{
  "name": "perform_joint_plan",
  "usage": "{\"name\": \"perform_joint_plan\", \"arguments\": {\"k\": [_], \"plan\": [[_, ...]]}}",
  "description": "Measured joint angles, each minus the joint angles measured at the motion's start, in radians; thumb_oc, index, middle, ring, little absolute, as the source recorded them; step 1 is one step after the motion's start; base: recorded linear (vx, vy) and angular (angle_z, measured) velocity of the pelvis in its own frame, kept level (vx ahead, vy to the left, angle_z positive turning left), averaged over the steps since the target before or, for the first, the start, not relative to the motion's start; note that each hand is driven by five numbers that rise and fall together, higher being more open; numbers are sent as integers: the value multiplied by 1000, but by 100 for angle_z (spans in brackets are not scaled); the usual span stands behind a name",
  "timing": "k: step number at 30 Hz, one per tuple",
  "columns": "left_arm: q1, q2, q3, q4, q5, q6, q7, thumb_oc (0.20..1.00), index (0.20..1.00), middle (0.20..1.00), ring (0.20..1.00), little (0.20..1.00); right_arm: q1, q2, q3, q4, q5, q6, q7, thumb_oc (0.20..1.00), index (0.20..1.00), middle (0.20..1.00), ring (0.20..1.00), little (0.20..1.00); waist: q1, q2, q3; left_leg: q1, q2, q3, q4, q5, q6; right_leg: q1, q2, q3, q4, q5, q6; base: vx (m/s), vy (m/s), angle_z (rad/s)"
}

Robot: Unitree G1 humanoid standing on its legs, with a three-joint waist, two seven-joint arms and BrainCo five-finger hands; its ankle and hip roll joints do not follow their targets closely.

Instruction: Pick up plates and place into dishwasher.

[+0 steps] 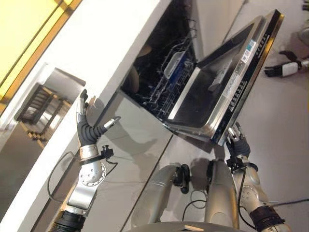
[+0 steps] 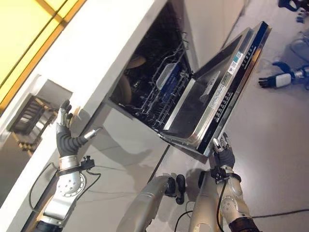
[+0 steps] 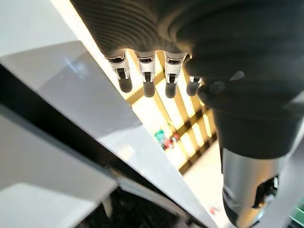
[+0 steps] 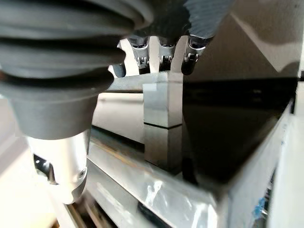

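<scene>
your left hand (image 1: 88,129) is up by the white counter edge (image 1: 72,104), fingers straight, thumb splayed, holding nothing. your right hand (image 1: 237,144) sits at the rim of the dishwasher door (image 1: 227,92); in the right wrist view the fingertips (image 4: 189,64) reach just past the metal edge, relaxed and not curled round it, nothing held. no plate in either hand. the only likely plates i can make out are round shapes already standing in the rack (image 2: 161,92), well past your right fingers, inside the dishwasher (image 1: 159,72); hard to confirm. none shows near the left fingers. my read: you're closing the dishwasher, door about half down. keep pushing the door shut with the right hand. door's inner side has stickers (image 1: 248,50), print too small to read.
</scene>
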Motion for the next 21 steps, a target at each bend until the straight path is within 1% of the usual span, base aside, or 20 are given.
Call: {"name": "perform_joint_plan", "arguments": {"k": [1, 2, 3, 4, 5, 6, 7, 8, 9, 10, 11, 12, 14, 15, 16, 18, 19, 21], "plan": [[10, -3, 21, 1, -1, 1, -10, 1000, 1000, 1000, 1000, 1000, 1, 7, 17, -7, 0, -2, 6, 1000, 1000, 1000, 1000, 1000, 15, -37, -16, -2, -17, -5, -10, 3, 3, -17, 6, 93, 75, -2, -82, 29, -22, 73], [21, -8, 31, 5, -2, 0, -17, 1000, 1000, 1000, 1000, 1000, 0, 13, 22, -10, -1, -8, 17, 1000, 1000, 1000, 1000, 1000, 18, -54, -33, -11, -30, -16, -14, 15, -8, 27, 9, 182, 51, -57, -52, 41, -36, 105], [17, -9, 31, 14, -3, 0, -33, 1000, 1000, 1000, 1000, 1000, -9, 16, 23, -10, -3, -20, 24, 1000, 1000, 1000, 1000, 1000, 29, -57, -35, -11, -45, -48, -29, 27, -20, 61, 5, 133, 1, -83, -30, 128, -64, 124], [18, 1, 36, 14, -4, -4, -42, 1000, 1000, 1000, 1000, 1000, -14, 28, 23, -10, -3, -28, 26, 1000, 1000, 1000, 1000, 1000, 35, -54, -38, 2, -37, -57, -39, 39, -9, 94, -2, 86, -28, -71, -49, 149, -78, 123], [22, 13, 38, 18, -5, -4, -50, 1000, 1000, 1000, 1000, 1000, -17, 40, 23, -10, -4, -38, 33, 1000, 1000, 1000, 1000, 1000, 48, -60, -40, 21, -27, -54, -45, 39, -4, 130, -4, 43, -50, -67, -57, 156, -96, 108], [26, 19, 42, 19, -6, -5, -57, 1000, 1000, 1000, 1000, 1000, -27, 48, 23, -10, -4, -41, 38, 1000, 1000, 1000, 1000, 1000, 75, -71, -46, 42, -23, -67, -65, 41, -7, 156, -4, 11, -64, -70, -63, 164, -110, 84], [34, 21, 43, 19, -8, -5, -65, 1000, 1000, 1000, 1000, 1000, -48, 54, 30, -10, -4, -42, 43, 1000, 1000, 1000, 1000, 1000, 105, -88, -54, 52, -23, -82, -85, 54, -22, 172, -2, -9, -83, -68, -71, 164, -106, 61], [43, 24, 43, 20, -8, -5, -75, 1000, 1000, 1000, 1000, 1000, -69, 58, 36, -9, -4, -42, 56, 1000, 1000, 1000, 1000, 1000, 122, -97, -61, 61, -21, -98, -100, 62, -28, 190, 3, -31, -106, -62, -75, 162, -105, 52], [44, 29, 43, 21, -8, -5, -89, 1000, 1000, 1000, 1000, 1000, -93, 66, 40, 5, -4, -41, 58, 1000, 1000, 1000, 1000, 1000, 138, -105, -60, 75, -17, -113, -115, 67, -21, 217, 11, -45, -130, -56, -76, 144, -103, 52], [44, 31, 44, 21, -8, -5, -99, 1000, 1000, 1000, 1000, 1000, -100, 73, 45, 7, -7, -42, 76, 1000, 1000, 1000, 1000, 1000, 144, -114, -63, 88, -12, -121, -127, 71, -19, 237, 20, -47, -148, -53, -75, 124, -112, 59], [50, 37, 44, 21, -8, -5, -111, 1000, 1000, 1000, 1000, 1000, -109, 83, 63, 6, -21, -45, 98, 1000, 1000, 1000, 1000, 1000, 160, -128, -74, 108, -8, -136, -150, 81, -28, 266, 30, -53, -178, -47, -73, 114, -122, 52], [54, 50, 44, 21, -8, -6, -121, 1000, 1000, 1000, 1000, 1000, -117, 97, 76, 6, -22, -53, 116, 1000, 1000, 1000, 1000, 1000, 168, -151, -94, 114, -4, -143, -171, 87, -27, 278, 40, -52, -203, -41, -71, 113, -124, 48], [58, 73, 45, 21, -8, -6, -143, 1000, 1000, 1000, 1000, 1000, -135, 130, 81, 6, -21, -65, 138, 1000, 1000, 1000, 1000, 1000, 187, -179, -116, 141, 2, -169, -215, 104, -33, 319, 67, -53, -271, -23, -70, 97, -116, 28], [58, 85, 46, 21, -8, -6, -151, 1000, 1000, 1000, 1000, 1000, -142, 145, 82, 4, -21, -74, 145, 1000, 1000, 1000, 1000, 1000, 193, -200, -127, 154, 8, -172, -238, 110, -32, 331, 77, -51, -301, -11, -69, 78, -114, 15], [59, 87, 56, 20, -8, -6, -160, 1000, 1000, 1000, 1000, 1000, -149, 154, 82, 3, -20, -78, 151, 1000, 1000, 1000, 1000, 1000, 201, -212, -134, 170, 9, -181, -261, 117, -38, 353, 83, -54, -330, -3, -66, 68, -120, 15], [59, 87, 83, 19, -8, -6, -179, 1000, 1000, 1000, 1000, 1000, -161, 158, 81, -6, -19, -82, 155, 1000, 1000, 1000, 1000, 1000, 205, -227, -142, 195, 10, -192, -297, 129, -35, 388, 95, -51, -384, 15, -58, 31, -134, 18], [55, 87, 91, 19, -9, -6, -184, 1000, 1000, 1000, 1000, 1000, -167, 154, 81, -13, -19, -83, 155, 1000, 1000, 1000, 1000, 1000, 217, -230, -144, 209, 13, -193, -315, 133, -32, 399, 97, -51, -406, 26, -54, 9, -126, 6], [53, 86, 106, 16, -9, -6, -195, 1000, 1000, 1000, 1000, 1000, -171, 153, 79, -16, -12, -91, 150, 1000, 1000, 1000, 1000, 1000, 219, -229, -143, 228, 22, -203, -344, 149, -29, 417, 102, -45, -432, 45, -54, -5, -116, 6]]}}
